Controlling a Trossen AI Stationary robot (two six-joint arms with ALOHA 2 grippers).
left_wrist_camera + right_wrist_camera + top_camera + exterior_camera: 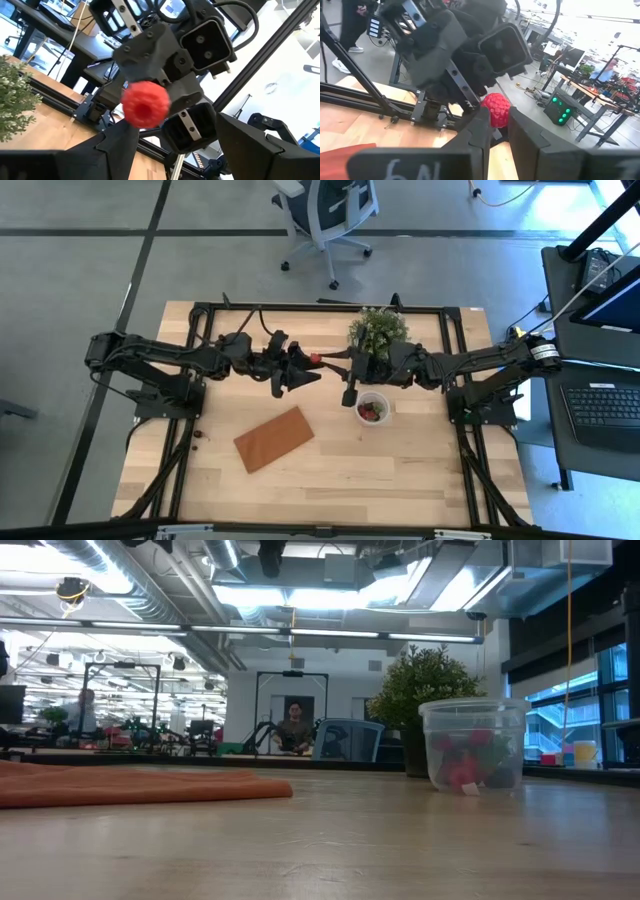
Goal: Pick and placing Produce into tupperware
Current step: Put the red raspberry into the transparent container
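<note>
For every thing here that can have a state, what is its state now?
Left gripper: open, just beside the red berry.
Right gripper: shut on the red berry, held in the air.
Plastic cup: upright, no lid, some fruit inside.
Brown folded cloth: flat on the table.
Potted plant: upright.

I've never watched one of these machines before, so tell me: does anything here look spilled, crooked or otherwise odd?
Mostly tidy. The odd sight is a red berry up in the air, pinched by the right gripper right in front of the open left gripper. Also, a few dark bits lie loose near the table's left edge, far from the tupperware.
</note>
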